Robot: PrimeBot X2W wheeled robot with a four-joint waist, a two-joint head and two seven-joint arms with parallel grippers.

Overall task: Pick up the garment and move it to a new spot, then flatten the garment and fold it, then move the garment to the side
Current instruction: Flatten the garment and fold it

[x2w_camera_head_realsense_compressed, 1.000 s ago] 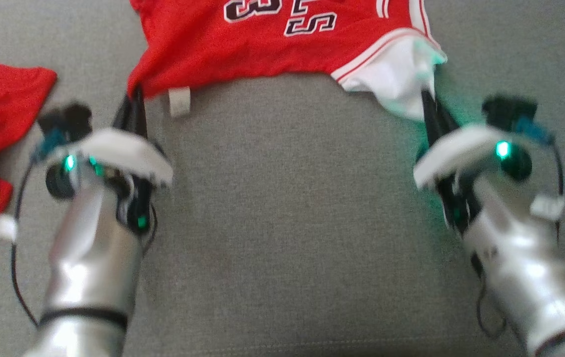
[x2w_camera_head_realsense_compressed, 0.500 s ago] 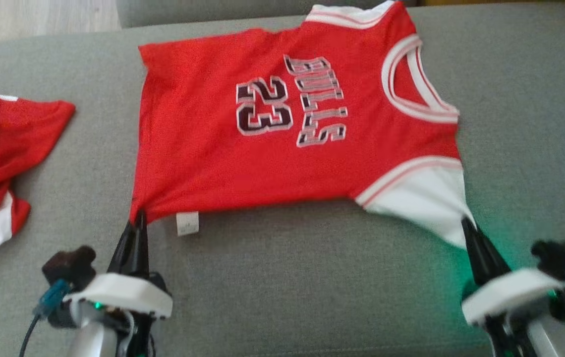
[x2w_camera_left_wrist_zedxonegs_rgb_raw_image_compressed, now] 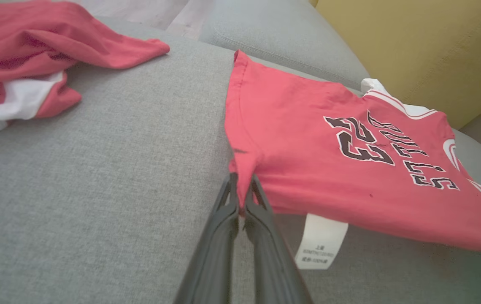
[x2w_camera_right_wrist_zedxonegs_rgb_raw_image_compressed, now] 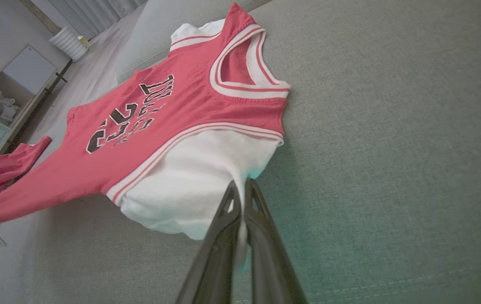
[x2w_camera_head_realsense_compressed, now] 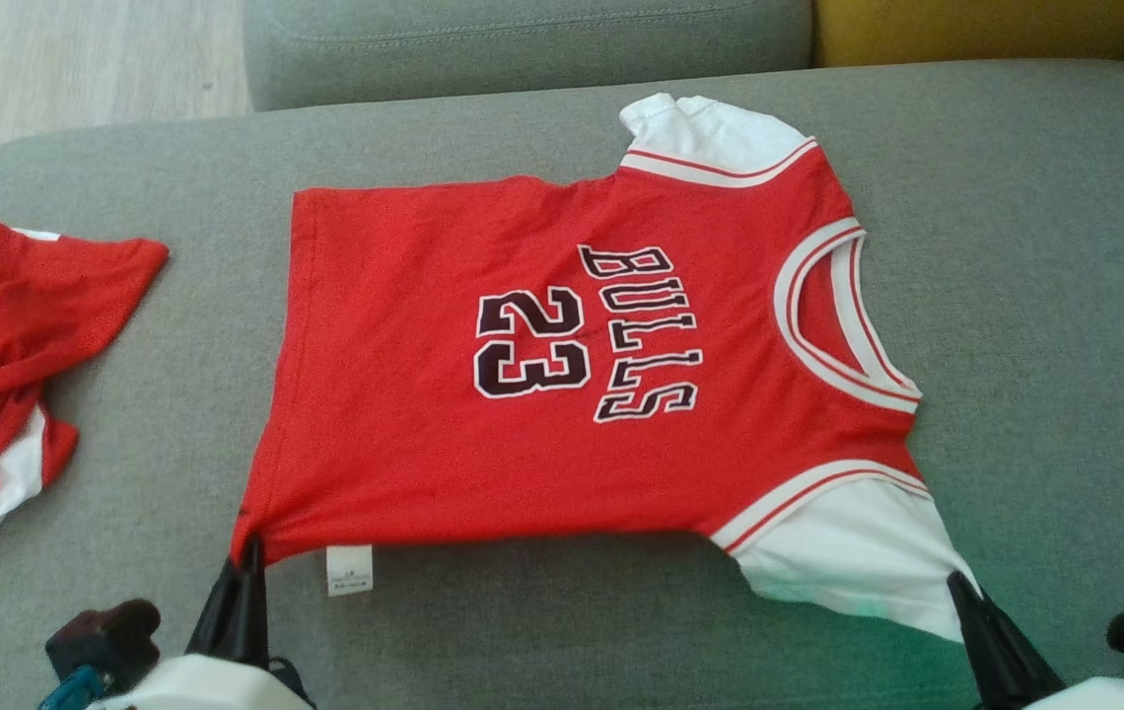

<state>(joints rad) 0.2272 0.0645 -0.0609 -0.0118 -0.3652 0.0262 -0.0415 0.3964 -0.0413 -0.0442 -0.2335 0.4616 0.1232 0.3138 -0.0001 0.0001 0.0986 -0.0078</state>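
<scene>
Left claw point(x2w_camera_head_realsense_compressed: 248, 557): clamped on the red hem corner of the garment point(x2w_camera_head_realsense_compressed: 404, 394). Garment: spread face up on grey cushion point(x2w_camera_head_realsense_compressed: 1065, 296), stretched between and beyond both claws. Right claw point(x2w_camera_head_realsense_compressed: 958, 587): clamped on the white sleeve tip.

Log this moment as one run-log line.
stage: flattening | left pincer: shut on jersey hem corner | right pincer: shut on white sleeve | jersey: spread print-up on grey cushion | second red garment: crumpled at left
</scene>
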